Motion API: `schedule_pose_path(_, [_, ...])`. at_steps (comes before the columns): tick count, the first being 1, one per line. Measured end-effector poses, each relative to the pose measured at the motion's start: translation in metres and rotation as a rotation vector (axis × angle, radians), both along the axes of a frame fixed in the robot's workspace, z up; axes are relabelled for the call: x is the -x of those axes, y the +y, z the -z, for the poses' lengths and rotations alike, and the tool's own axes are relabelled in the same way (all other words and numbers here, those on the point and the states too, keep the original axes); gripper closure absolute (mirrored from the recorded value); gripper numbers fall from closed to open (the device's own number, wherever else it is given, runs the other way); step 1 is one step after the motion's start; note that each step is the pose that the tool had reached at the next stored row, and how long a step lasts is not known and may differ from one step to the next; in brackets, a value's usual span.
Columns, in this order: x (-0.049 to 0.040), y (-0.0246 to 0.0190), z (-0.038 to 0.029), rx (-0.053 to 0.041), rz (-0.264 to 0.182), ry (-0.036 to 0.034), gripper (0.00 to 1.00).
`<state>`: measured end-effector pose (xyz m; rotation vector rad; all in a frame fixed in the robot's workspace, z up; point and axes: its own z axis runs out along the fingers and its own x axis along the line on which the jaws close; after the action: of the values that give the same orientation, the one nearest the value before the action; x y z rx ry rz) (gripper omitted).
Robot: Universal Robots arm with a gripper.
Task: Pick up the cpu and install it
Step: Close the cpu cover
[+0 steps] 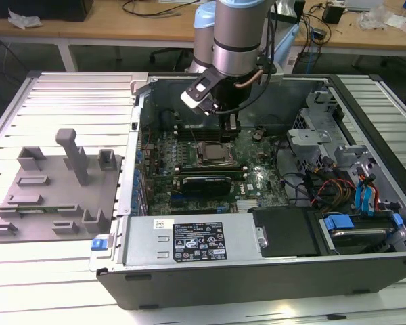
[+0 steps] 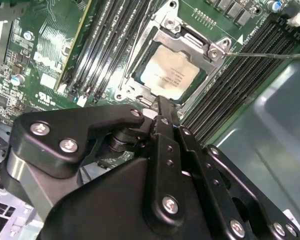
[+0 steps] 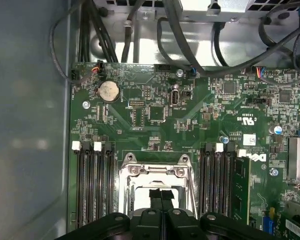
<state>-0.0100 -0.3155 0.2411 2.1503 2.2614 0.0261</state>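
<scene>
While the gripper hangs low over the green motherboard, its two black fingers sit pressed together with nothing between them. Tips just over one edge of the socket frame. The cpu lies flat inside that frame, silver top up, one corner hidden behind the fingertips. Frame latched or not: hard to tell. Memory slots flank the socket.

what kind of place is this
Probably a robotics lab or workshop: an open PC case on a slatted metal table, a robot arm over its motherboard, and cluttered wooden benches behind.
</scene>
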Motion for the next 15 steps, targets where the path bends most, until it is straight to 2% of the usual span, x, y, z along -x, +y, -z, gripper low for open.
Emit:
schedule_pose_path(3, [0.0000,0.0000,0.0004,0.0002,-0.063,0.0000,0.89])
schedule_pose_path(6, [0.0000,0.0000,0.0011,0.0013,-0.174,0.0000,0.89])
schedule_pose_path(12, [0.0000,0.0000,0.0019,0.0029,-0.287,0.0001,0.89])
schedule_pose_path(13, [0.0000,0.0000,0.0021,0.0033,-0.311,0.0001,0.89])
schedule_pose_path(14, [0.0000,0.0000,0.0024,0.0042,-0.354,0.0003,0.89])
schedule_pose_path(15, [0.0000,0.0000,0.0025,0.0044,-0.371,0.0002,0.89])
